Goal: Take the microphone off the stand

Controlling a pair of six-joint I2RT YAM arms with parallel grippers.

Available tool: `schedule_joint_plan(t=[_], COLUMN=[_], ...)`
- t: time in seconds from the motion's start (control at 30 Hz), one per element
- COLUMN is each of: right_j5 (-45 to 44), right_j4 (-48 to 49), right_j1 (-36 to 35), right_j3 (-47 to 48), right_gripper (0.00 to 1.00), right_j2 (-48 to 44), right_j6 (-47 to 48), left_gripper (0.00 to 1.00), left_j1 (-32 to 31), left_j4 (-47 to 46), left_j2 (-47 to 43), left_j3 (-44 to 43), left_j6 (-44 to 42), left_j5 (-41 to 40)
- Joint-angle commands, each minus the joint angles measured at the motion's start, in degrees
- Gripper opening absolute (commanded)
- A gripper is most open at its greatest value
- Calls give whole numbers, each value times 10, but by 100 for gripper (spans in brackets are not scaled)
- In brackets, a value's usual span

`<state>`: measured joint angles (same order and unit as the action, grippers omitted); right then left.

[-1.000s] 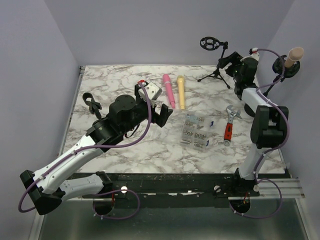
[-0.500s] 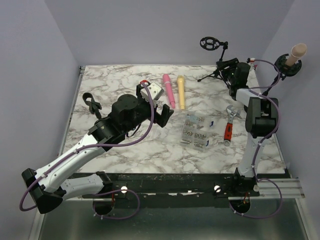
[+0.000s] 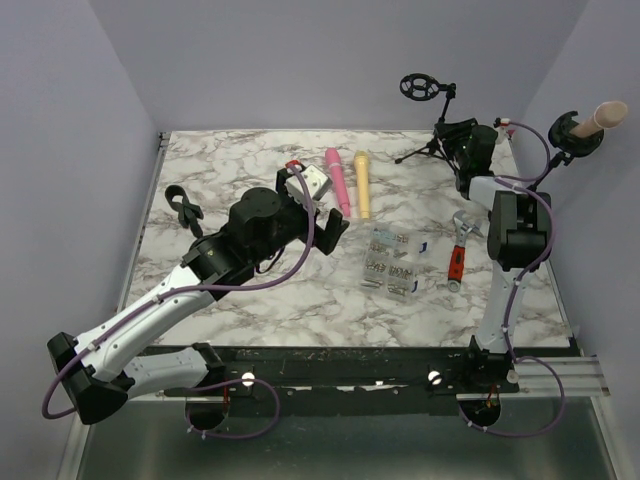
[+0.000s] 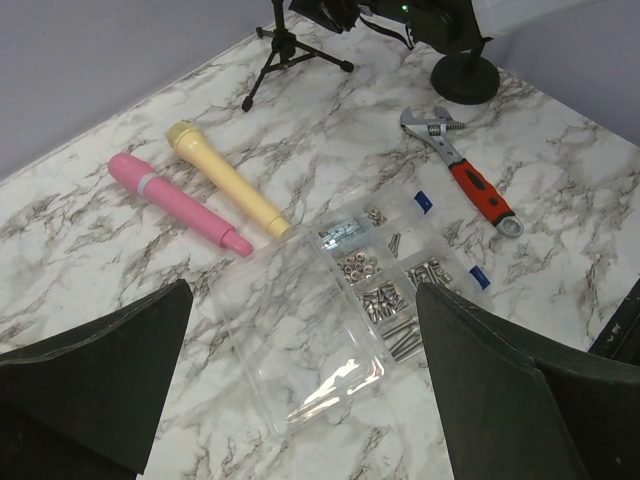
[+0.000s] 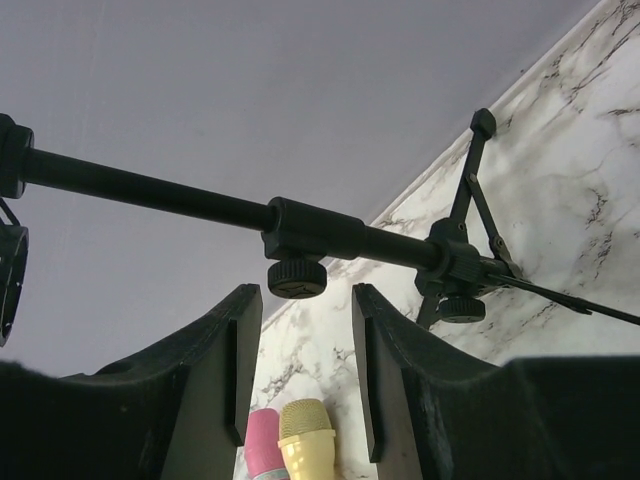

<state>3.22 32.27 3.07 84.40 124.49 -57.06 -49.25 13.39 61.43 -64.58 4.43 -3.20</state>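
Sitting at the upper right of the top view, the tan microphone is stuck in the black clip of its stand. It leans over, with its round head pointing to the right edge of the frame.

It looks hard and smooth, and likely not heavy. A smooth round thing can slip, so the grip should be firm. The best place to hold looks like the tan body just past the clip. The stand is thin and tall, so a sideways tug could tip it. Pulling along the line of the microphone seems safer.

The right gripper is not at that stand. It is at the top middle of the top view, next to a small tripod stand whose ring is empty. Its fingers are a little apart and hold nothing. The tripod's pole runs just beyond their tips.

The left gripper hangs over the middle of the table with its fingers wide apart and nothing in them.
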Motion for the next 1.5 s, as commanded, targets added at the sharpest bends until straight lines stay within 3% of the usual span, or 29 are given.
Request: schedule_joint_plan(t=[0.0, 0.23, 0.43, 0.8, 1.23, 1.47], right_j5=[-19, -23, -23, -45, -147, -232], right_j4=[23, -1, -11, -55, -131, -122], right_j1=[4, 4, 4, 0, -29, -65], right_j3=[20, 46, 58, 46, 59, 69], right_gripper=[47, 43, 32, 1, 1, 1], right_j2=[19, 32, 39, 25, 23, 32], right_j6=[2, 31, 48, 125, 351, 537], left_gripper=[99, 99, 98, 99, 99, 99], left_j1=[-2, -2, -2, -2, -2, -2], left_j4=[-2, -1, -1, 0, 0, -1], left_j2=[8, 9, 9, 7, 6, 5], left_j3=[0, 0, 0, 1, 0, -1], left_j6=[-1, -1, -1, 1, 4, 5], left_j5=[-3, -1, -2, 1, 7, 7])
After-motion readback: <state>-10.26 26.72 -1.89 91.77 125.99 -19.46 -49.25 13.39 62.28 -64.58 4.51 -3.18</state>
